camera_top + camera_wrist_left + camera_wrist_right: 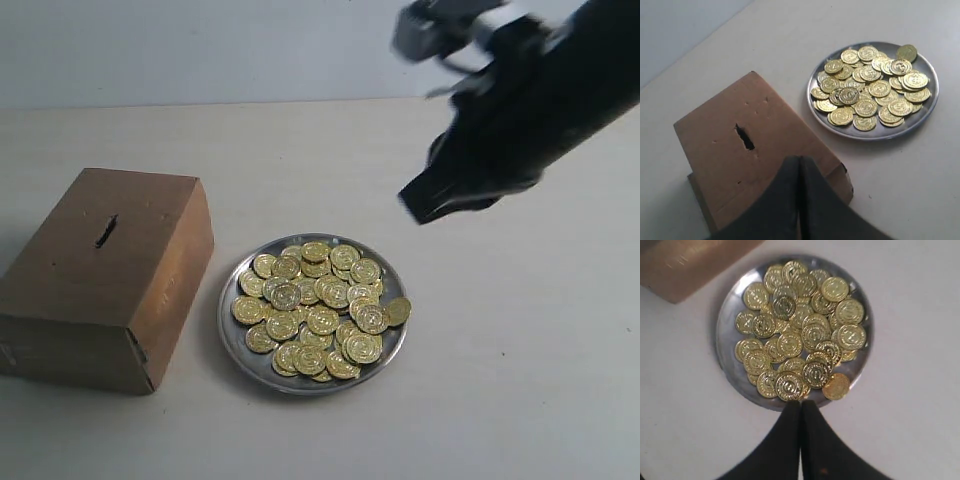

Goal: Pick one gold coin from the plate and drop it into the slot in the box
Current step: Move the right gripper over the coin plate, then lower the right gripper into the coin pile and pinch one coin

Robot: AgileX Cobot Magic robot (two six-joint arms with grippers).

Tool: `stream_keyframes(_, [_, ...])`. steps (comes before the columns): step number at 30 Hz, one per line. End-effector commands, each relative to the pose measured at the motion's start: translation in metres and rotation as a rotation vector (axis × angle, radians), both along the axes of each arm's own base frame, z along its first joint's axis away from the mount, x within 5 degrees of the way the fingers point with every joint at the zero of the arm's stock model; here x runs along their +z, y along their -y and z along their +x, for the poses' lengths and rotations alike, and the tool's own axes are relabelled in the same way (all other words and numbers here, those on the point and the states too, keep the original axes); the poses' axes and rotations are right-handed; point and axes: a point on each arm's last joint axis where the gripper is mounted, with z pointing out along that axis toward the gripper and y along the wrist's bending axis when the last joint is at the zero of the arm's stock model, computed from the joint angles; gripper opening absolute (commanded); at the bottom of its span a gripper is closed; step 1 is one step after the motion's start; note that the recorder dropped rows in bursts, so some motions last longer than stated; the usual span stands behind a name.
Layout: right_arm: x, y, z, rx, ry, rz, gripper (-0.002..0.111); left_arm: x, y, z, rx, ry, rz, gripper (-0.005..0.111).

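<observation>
Plate [228, 322]: polished silver metal, glossy, reflective.
Coins [315, 305] on the plate: gold-coloured, shiny, embossed faces.
Box [90, 260] beside the plate: brown cardboard, matt, faintly scuffed; box slot [106, 231] rough-edged.
Table [500, 360] under the plate: smooth, matt, off-white.
Right gripper [800, 404]: matt black.

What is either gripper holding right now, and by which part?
Nothing. The left gripper and the right gripper are both shut, empty; the coins lie on the plate.

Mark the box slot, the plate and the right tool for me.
box slot [744, 137], left wrist view, middle of the dark slit.
plate [725, 330], right wrist view, bare metal inside the rim.
right tool [800, 405], right wrist view, between its closed fingertips.
</observation>
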Motion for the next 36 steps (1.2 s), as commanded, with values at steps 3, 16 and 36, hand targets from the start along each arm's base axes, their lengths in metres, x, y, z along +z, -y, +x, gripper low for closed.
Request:
stream_keyframes(3, [-0.068,-0.048,0.027,-0.050,-0.045,-0.189,0.000,-0.003,0.006,0.014,-0.032,0.007,0.025,0.000])
stream_keyframes(16, [-0.125,-0.079,0.042,-0.109,-0.099,-0.336,0.007,-0.001,0.008,0.015,-0.044,0.029,0.023,0.000])
stream_keyframes(36, [-0.145,-0.079,0.040,-0.107,-0.164,-0.382,0.047,-0.001,0.008,0.015,-0.053,0.036,0.016,0.000])
